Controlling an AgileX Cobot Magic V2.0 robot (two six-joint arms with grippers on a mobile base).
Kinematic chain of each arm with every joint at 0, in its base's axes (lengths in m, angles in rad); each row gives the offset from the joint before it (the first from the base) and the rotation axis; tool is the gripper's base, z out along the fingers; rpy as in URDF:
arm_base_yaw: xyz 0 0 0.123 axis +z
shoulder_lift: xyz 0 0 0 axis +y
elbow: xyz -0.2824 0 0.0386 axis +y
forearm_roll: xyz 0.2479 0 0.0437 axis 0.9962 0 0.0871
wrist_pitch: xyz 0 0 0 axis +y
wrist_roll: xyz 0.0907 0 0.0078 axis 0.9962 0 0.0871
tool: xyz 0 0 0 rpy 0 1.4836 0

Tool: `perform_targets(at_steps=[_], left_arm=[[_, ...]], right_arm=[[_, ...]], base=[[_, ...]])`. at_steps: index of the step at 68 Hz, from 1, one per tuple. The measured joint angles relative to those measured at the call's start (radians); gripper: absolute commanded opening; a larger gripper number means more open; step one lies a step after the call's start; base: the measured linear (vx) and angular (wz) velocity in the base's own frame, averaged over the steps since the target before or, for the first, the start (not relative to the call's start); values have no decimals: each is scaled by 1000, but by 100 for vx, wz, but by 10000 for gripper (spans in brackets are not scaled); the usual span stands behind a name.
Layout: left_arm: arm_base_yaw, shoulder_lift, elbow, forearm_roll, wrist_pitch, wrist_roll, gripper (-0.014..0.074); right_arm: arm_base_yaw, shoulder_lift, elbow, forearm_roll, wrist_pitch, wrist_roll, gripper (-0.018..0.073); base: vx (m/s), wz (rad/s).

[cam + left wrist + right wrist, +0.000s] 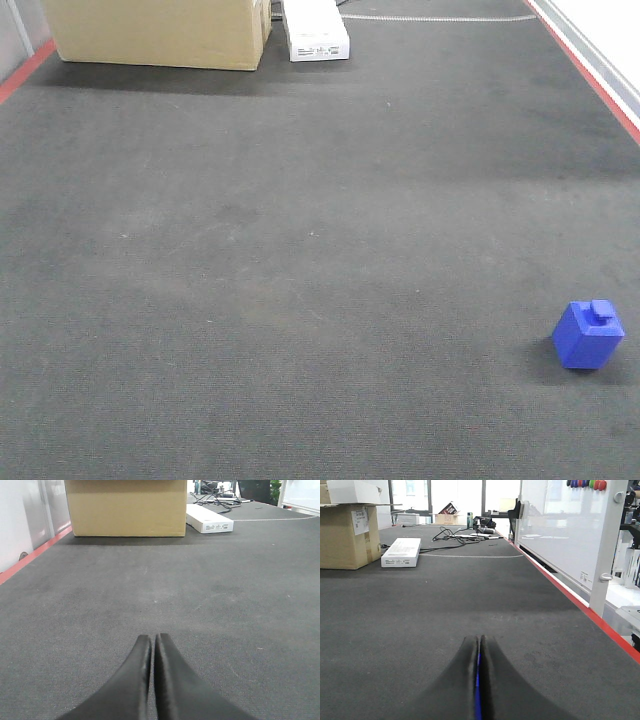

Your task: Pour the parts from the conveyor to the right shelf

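part (pixel 587 335) sits toward conveyor's (pixel 300 250) right edge; left end effector (pixel 151 639), right end effector (pixel 479 640) closed.

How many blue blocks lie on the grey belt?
1. The blue block sits on the belt, lower right in the front view. The blue sliver at the right gripper may be it.

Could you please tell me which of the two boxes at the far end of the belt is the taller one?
The brown cardboard box; it stands much taller than the flat white box lying just to its right.
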Motion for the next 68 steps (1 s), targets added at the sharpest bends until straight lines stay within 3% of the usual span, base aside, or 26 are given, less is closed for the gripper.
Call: perform_targets(at_steps=[30, 44, 55, 68], left_arm=[[0, 0, 0, 0, 0, 0, -6], [0, 0, 0, 0, 0, 0, -6], [0, 0, 0, 0, 0, 0, -6], [0, 0, 0, 0, 0, 0, -6]], right_arm=[[0, 0, -5, 9, -42, 0, -9], [0, 91, -180, 23, -16, 0, -9], [0, 296, -375, 26, 157, 0, -9], [0, 488, -542, 46, 477, 0, -9]], base=[[0, 0], [0, 0], [0, 0], [0, 0]])
